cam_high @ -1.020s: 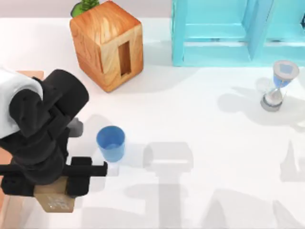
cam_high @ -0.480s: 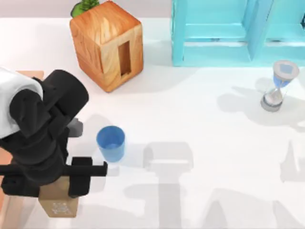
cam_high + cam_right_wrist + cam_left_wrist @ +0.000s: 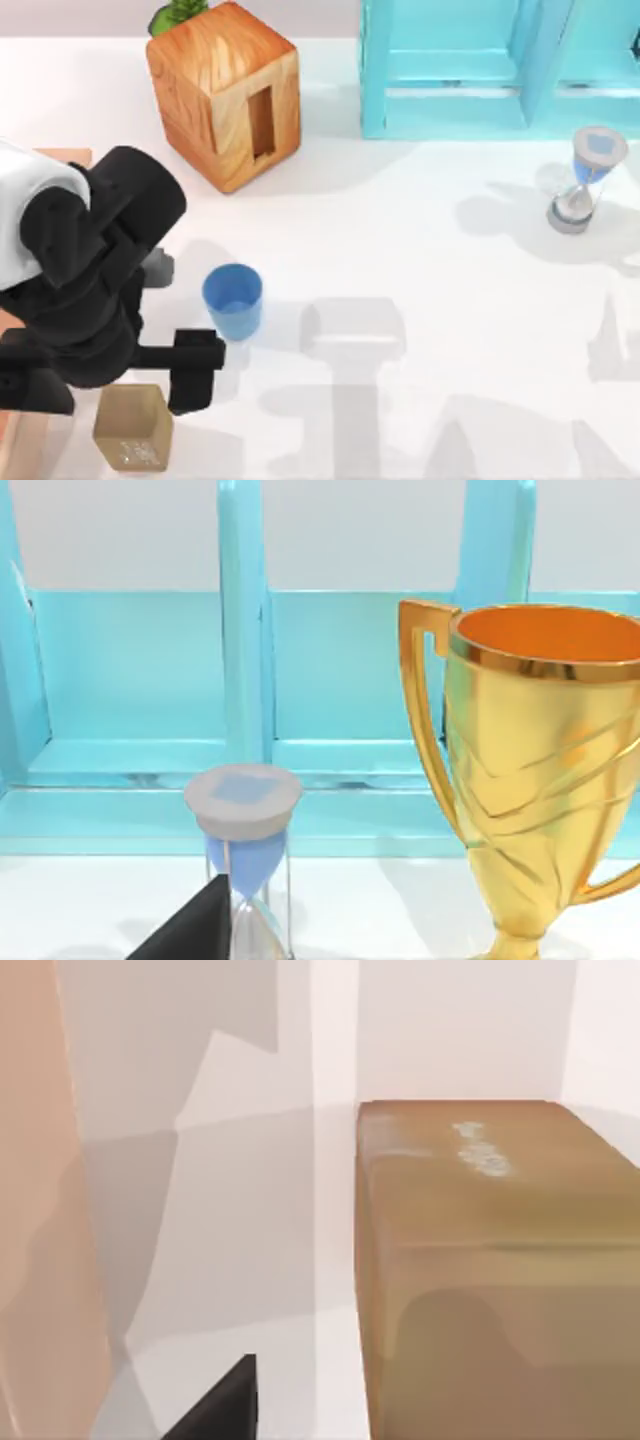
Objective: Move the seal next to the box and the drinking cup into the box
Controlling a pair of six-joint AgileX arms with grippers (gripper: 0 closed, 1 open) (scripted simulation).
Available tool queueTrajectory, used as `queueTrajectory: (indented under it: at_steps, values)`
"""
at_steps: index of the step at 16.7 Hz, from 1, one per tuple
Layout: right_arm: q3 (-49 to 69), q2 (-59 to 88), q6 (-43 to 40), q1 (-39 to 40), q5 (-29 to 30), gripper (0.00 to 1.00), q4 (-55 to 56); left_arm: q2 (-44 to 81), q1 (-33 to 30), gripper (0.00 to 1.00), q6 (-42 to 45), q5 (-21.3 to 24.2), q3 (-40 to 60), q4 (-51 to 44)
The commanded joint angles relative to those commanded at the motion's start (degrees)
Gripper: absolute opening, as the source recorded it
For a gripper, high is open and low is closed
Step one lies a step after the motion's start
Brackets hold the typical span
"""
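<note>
**Seal on the table beside the box, my left gripper open above it**

Seal (image 3: 132, 428) lies on the white table (image 3: 420, 260) near the front edge at the left side, with its pale carved marks facing the front. It is just beside the box (image 3: 22, 440), of which I see only a strip of reddish wood at the left edge. My left gripper (image 3: 105, 380) hangs over the back part of the seal with its fingers spread apart, and they hold nothing. One dark finger (image 3: 195, 370) stands to the right of the seal, not touching it. In the left wrist view the seal (image 3: 500, 1280) is very close, with the box wall (image 3: 40, 1220) at the other side.

The drinking cup (image 3: 233, 300) stands upright on the table, to the right of my left arm and well apart from the box.

My right gripper looks at an hourglass (image 3: 243, 855), a gold trophy (image 3: 540, 780) and the turquoise cabinet (image 3: 150, 680). If its fingers are open, I cannot tell.
</note>
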Motion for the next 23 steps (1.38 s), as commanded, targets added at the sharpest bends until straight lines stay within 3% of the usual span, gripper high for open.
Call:
queueTrajectory:
  at_steps: [7, 16, 23]
  values:
    - [0.0, 0.0, 0.0, 0.0, 0.0, 1.0, 0.0, 0.1, -0.2, 1.0, -0.2, 0.0, 0.9, -0.9]
    - [0.0, 0.0, 0.0, 0.0, 0.0, 1.0, 0.0, -1.4, -0.5, 1.0, -0.5, 0.0, 19.6, -21.6]
    - [0.0, 0.0, 0.0, 0.0, 0.0, 1.0, 0.0, -1.1, -0.6, 1.0, -0.6, 0.0, 21.5, -22.9]
